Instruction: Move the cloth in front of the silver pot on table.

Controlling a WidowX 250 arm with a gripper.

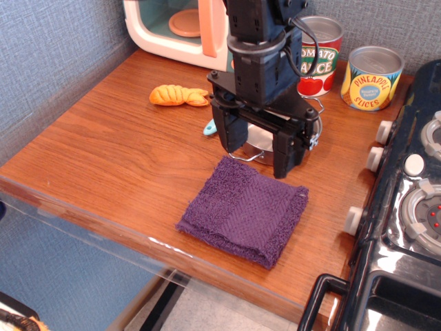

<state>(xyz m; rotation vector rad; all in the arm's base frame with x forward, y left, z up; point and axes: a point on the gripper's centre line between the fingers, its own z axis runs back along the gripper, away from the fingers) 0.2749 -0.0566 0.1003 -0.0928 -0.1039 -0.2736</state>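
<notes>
The cloth point(244, 210) lies flat on the table point(117, 152), a folded purple square turned a little so one corner points toward the near rounded edge, its ribbed band running down the middle from the far edge to the near edge. Its far edge sits just in front of the silver pot point(260, 141), of which I can see only part of the inside and wall and both wire loop handles, since my own body covers most of it. From my gripper point(258, 149) the cloth is below and toward the near edge of the table: my two fingers hang above the strip where the cloth's far edge meets the pot, spread apart and holding nothing, clear of the fabric as far as I can judge. I read the task as essentially met, with the cloth already lying in front of the pot. If any move remains, it turns on this: the cloth lies toward the table's front from my jaws, the pot directly beneath and behind them, so I would lift straight up and away without dragging a fingertip across the towel's far edge.
</notes>
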